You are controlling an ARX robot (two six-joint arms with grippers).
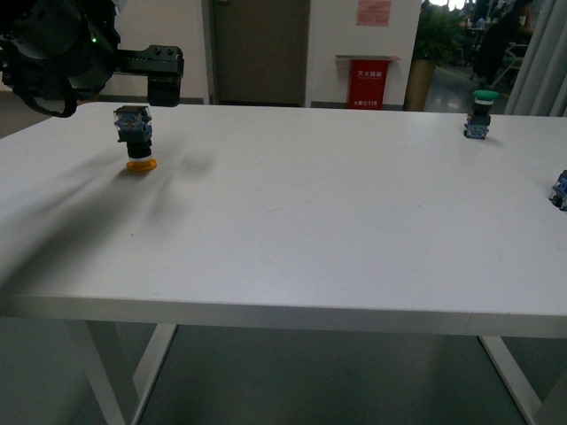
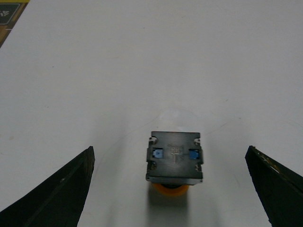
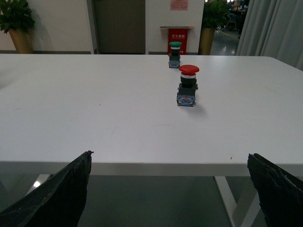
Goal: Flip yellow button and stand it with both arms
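The yellow button (image 1: 137,137) stands upside down on its yellow-orange cap at the far left of the white table (image 1: 292,221), with its blue-and-clear contact block on top. My left gripper (image 1: 165,87) hovers just above and behind it, open. In the left wrist view the button (image 2: 174,163) lies between the two spread black fingers (image 2: 66,189), untouched, and the left gripper (image 2: 170,150) holds nothing. My right gripper (image 3: 169,156) is open and empty, off the table's near edge; it does not show in the front view.
A green-capped switch (image 1: 479,115) stands upright at the far right, also in the right wrist view (image 3: 175,53). A red-capped switch (image 3: 188,86) stands upright nearer to it; only its block shows at the front view's right edge (image 1: 560,189).
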